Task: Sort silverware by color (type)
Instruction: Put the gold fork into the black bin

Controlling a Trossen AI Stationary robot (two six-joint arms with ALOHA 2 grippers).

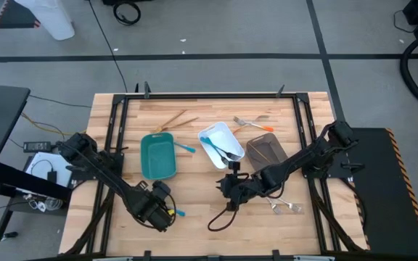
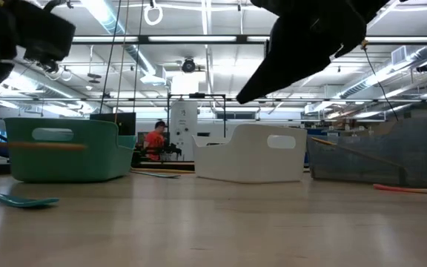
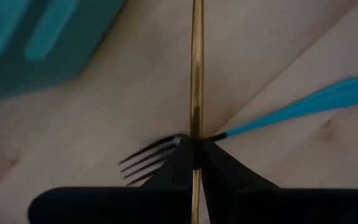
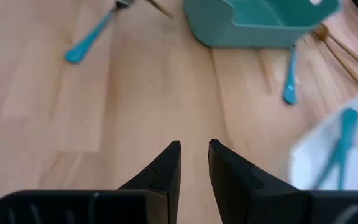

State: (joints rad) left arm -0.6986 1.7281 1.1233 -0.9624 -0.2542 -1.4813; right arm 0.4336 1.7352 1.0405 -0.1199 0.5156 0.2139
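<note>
My left gripper (image 3: 196,155), near the table's front left, is shut on a thin gold piece of silverware (image 3: 196,62). Under it a fork with a blue handle (image 3: 303,104) lies flat on the wood (image 1: 179,212). The teal tray (image 1: 158,170) stands just beyond and looks empty. My right gripper (image 4: 194,163) hangs over bare wood near the table's middle (image 1: 223,188), open with a narrow gap and nothing between its fingers. The white tray (image 1: 210,134) holds blue-handled pieces. My left gripper pinches the gold piece's slim handle (image 3: 196,134) between its two fingertips. It comes from above, pointing steeply down, with the fingers across the handle. The handle runs straight out past the fingers and passes over the blue fork's neck. One end of the piece shows.
A grey-brown tray (image 1: 256,141) stands right of the white one. Gold pieces (image 1: 174,121) and orange-handled pieces (image 1: 256,125) lie toward the far edge. A blue piece (image 1: 186,147) lies beside the teal tray. Silver forks (image 1: 285,206) lie at the front right. Bare wood spreads along the near edge.
</note>
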